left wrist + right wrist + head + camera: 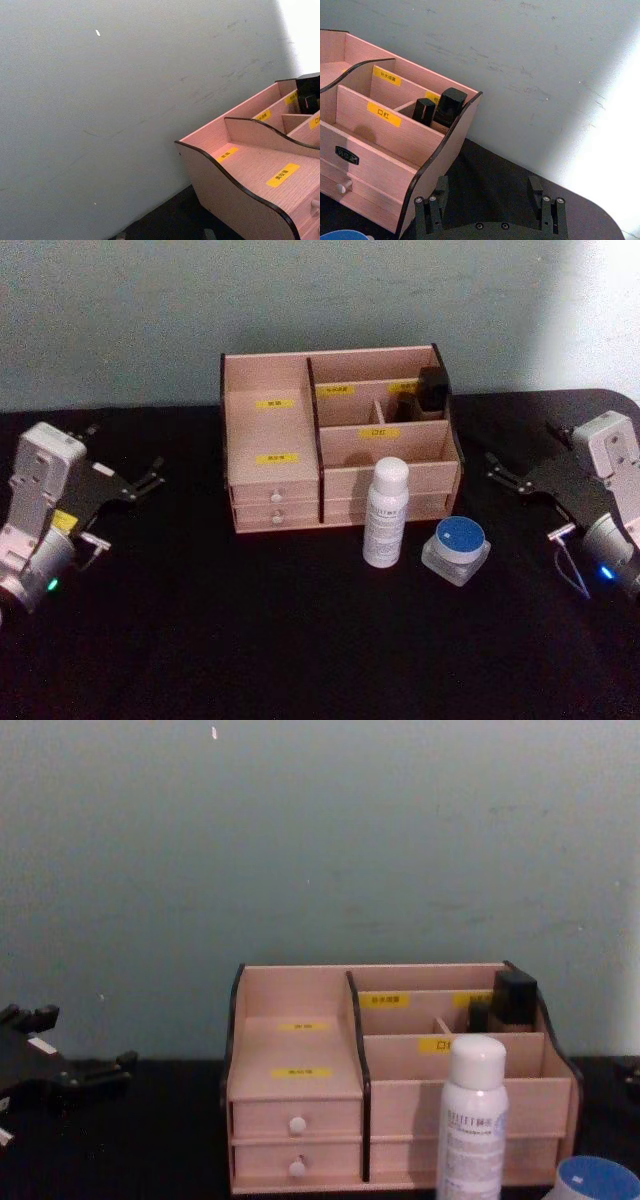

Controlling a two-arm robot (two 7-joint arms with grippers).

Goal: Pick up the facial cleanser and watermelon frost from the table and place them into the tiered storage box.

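Layout, head view, clock centred on the tiered storage box (250, 430):
- White bottle (386, 512) stands upright at 5 o'clock, just in front of the box's lower right front, cap on.
- Blue-lidded jar (457, 548) sits further out, between 4 and 5 o'clock, just beside the bottle and not touching it.
- The labels are unreadable, so I cannot tell which is the cleanser and which the watermelon frost.
- Both rest on the black table (250, 650); neither is in the box.

Grippers:
- Left gripper (158, 472) is at 9 o'clock, well apart from the box, fingers spread with nothing between them.
- Right gripper (492, 466) is at 3 o'clock, near the box's right wall, fingers wide and empty. It is the nearer arm to both items.

Box: the rear right cell holds two black items (451, 102). The front right trough and the left stepped bays look free.

Handling (judged):
- The bottle looks like rigid, smooth plastic, tall on a narrow foot, so tippy and probably light.
- Take it across the body at mid-height, below the cap shoulder. A low nudge could topple it toward the jar.
- The jar is squat and clear-walled, likely glass or thick acrylic, so heavier for its size, with slick sides.
- Grip it across the walls under the lid, not by the lid alone, which may turn or lift.
- Set both down gently.
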